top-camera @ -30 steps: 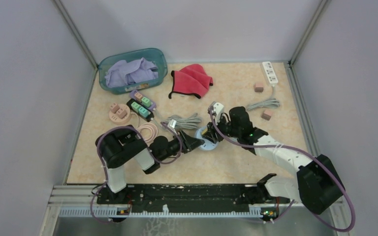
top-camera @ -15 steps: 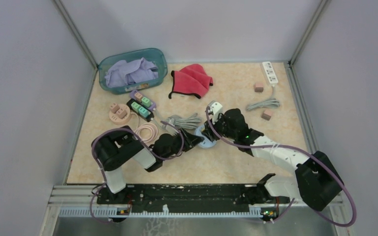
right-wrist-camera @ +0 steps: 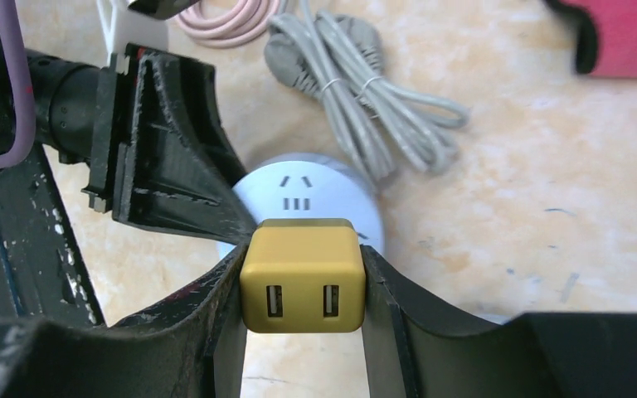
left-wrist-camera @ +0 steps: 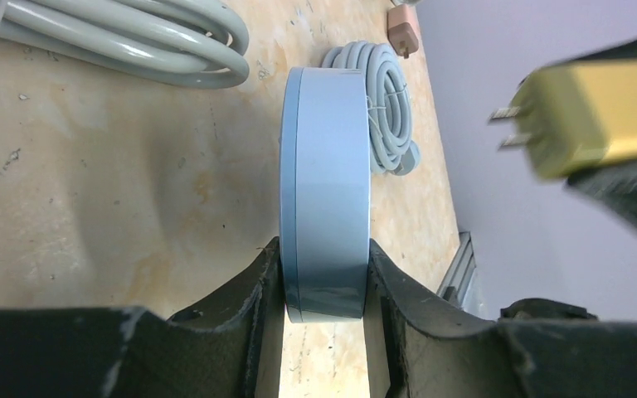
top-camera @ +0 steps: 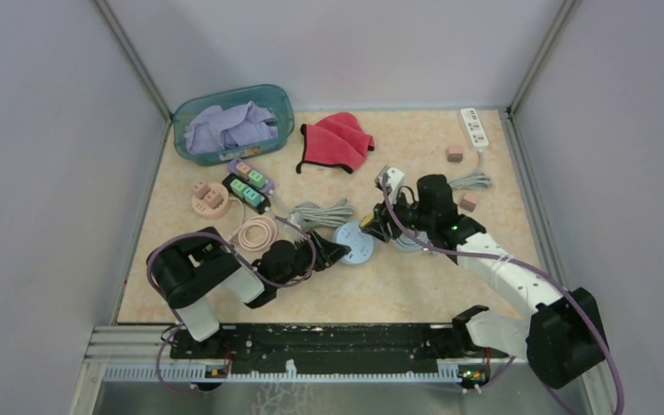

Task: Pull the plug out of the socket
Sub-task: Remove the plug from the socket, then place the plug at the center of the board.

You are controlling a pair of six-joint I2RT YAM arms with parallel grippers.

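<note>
Yellow plug sits clamped in our right end effector, prongs bare, apart from the round blue socket that our left end effector grips mid-frame.

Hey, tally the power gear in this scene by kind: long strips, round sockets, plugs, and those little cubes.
Long power strips: 3
Round sockets: 2
Yellow plug: 1
Brown cubes: 2
Total: 8

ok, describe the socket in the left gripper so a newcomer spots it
Middle of the tan table, on the near side of the grey cable bundle. The socket is held just above the table there, its rim pinched by the left gripper. It is the only pale blue disc; the peach socket is the other round one.
</note>
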